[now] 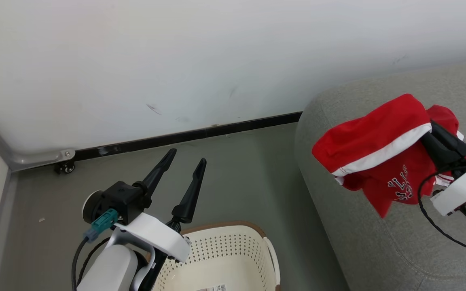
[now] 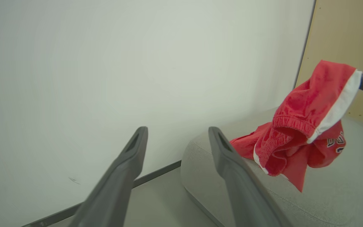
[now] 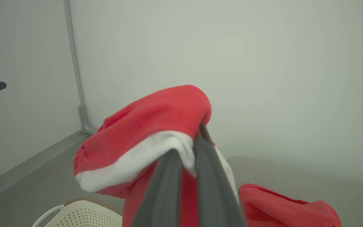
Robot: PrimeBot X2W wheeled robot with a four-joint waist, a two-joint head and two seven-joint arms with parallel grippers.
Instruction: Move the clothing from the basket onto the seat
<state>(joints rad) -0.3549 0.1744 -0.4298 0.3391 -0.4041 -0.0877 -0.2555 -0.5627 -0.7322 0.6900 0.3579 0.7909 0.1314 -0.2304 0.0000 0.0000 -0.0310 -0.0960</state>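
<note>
Our right claw (image 3: pixel 188 147) is clamped tight on the red clothing (image 1: pixel 374 141), which hangs over the near end of the grey seat (image 1: pixel 378 246). Our left claw (image 1: pixel 187 157) stands wide apart, holding nothing, above the cream basket (image 1: pixel 233 250) on the floor (image 1: pixel 237 173).

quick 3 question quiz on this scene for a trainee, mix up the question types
1. True or false: the right gripper is shut on the clothing.
2. Multiple choice: how is the left gripper now?
A. shut on red fabric
B. open and holding nothing, near the basket
C. shut and holding nothing
3. Fill in the blank: the held clothing hangs over the grey ____.

Key: 1 true; 2 B; 3 seat
</note>
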